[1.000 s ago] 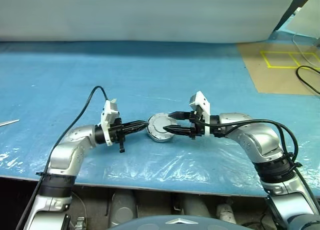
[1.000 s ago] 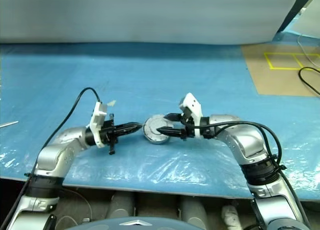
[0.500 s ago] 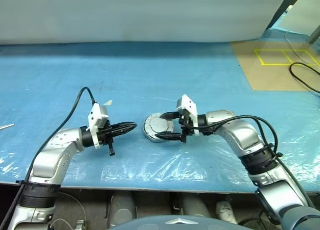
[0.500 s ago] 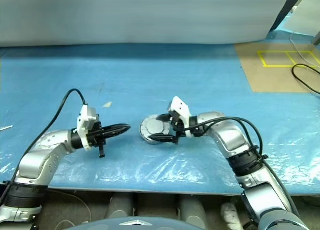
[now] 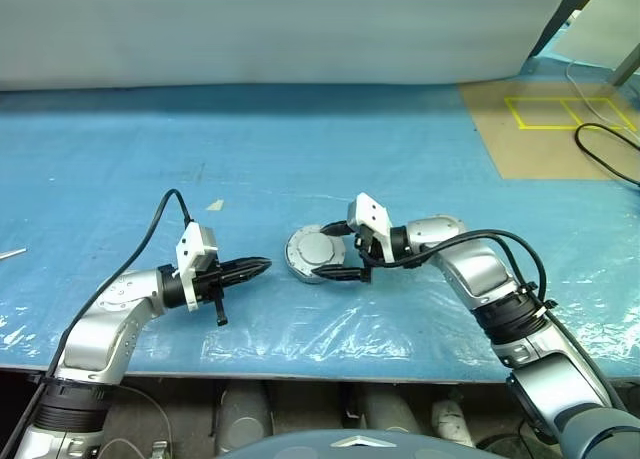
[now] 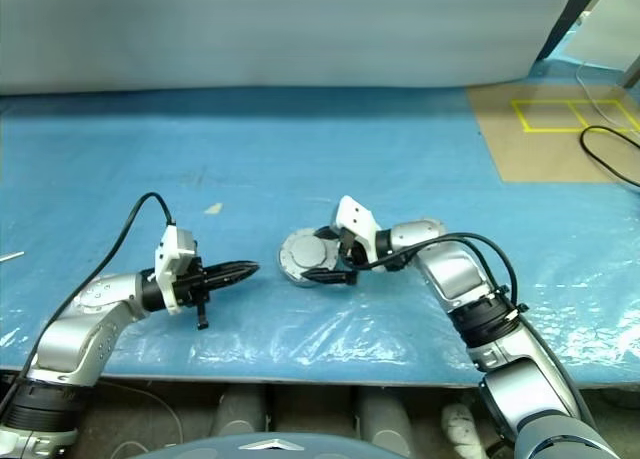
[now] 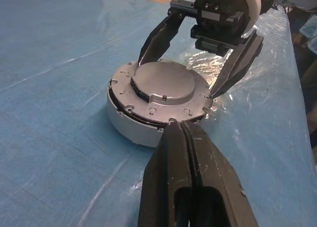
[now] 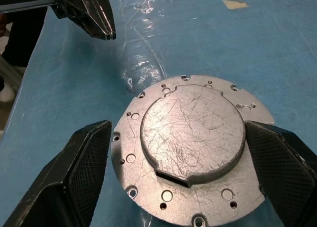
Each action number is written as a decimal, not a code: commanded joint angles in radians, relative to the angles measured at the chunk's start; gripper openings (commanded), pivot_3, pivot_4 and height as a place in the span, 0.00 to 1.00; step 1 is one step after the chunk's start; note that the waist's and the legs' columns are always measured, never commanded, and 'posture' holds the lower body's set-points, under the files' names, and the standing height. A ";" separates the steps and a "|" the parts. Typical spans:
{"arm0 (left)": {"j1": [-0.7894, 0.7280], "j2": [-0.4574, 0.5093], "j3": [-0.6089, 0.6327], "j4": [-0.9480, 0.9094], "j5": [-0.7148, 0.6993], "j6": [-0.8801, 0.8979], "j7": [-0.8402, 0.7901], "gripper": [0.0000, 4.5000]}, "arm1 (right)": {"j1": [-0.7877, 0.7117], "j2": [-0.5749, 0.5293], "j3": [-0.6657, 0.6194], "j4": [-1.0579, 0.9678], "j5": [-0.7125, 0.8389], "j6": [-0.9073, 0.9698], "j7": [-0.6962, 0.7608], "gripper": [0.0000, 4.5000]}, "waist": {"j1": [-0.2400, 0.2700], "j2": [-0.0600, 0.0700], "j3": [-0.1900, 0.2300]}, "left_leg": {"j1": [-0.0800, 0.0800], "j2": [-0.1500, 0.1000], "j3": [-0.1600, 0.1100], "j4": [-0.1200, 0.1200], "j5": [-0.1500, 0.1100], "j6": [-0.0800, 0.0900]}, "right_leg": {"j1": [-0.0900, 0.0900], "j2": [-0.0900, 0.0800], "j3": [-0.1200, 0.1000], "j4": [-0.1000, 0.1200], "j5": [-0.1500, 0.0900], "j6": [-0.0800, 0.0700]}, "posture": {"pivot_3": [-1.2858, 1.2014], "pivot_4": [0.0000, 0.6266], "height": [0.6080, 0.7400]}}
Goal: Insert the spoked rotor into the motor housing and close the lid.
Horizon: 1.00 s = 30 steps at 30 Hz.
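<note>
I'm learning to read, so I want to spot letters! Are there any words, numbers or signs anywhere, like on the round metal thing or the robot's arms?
None: no words or numbers can be read anywhere.
The lid, closed on the motor housing, bears only scratches and screw holes.
The brown floor patch carries yellow tape rectangles, floor marks and not letters.

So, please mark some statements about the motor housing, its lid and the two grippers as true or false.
1. The lid lies closed on the motor housing. True.
2. The right gripper has its jaws shut. False: they stand open, one on each side of the housing.
3. The left gripper has its jaws shut. True.
4. The left gripper grips the housing. False: it is beside the housing, apart from it.
5. The lid's ribbed face is up. False: the plain grey face shows.
</note>
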 commanded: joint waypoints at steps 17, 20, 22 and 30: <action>0.090 0.024 0.025 -0.095 -0.019 -0.012 0.031 0.00 | -0.003 0.018 0.017 0.009 -0.060 -0.053 0.025 0.43 | -0.002 0.000 -0.001 | 0.001 0.000 0.000 0.000 0.000 0.000 | 0.001 0.000 0.000 0.000 0.000 0.000 | 0.52 0.24 1.00; 0.101 0.022 0.026 -0.100 -0.020 -0.012 0.038 0.00 | -0.012 0.018 0.014 0.009 -0.056 -0.048 0.032 0.43 | -0.002 0.000 -0.001 | 0.001 0.000 0.000 0.000 0.000 0.000 | 0.001 0.000 0.000 0.000 0.000 0.000 | 0.52 0.24 1.00; 0.105 0.022 0.024 -0.103 -0.020 -0.012 0.042 0.00 | -0.017 0.021 0.009 0.011 -0.053 -0.042 0.035 0.43 | -0.002 0.000 -0.001 | 0.001 0.000 0.000 0.000 0.000 0.000 | 0.001 0.000 0.000 0.000 0.000 0.000 | 0.52 0.24 1.00; 0.110 0.017 0.016 -0.103 -0.022 -0.012 0.051 0.00 | -0.010 0.034 -0.022 0.003 -0.031 -0.021 0.023 0.52 | -0.002 0.000 0.000 | 0.001 0.000 0.000 0.000 0.000 0.000 | 0.001 0.000 0.000 0.000 0.000 0.000 | 0.52 0.24 1.00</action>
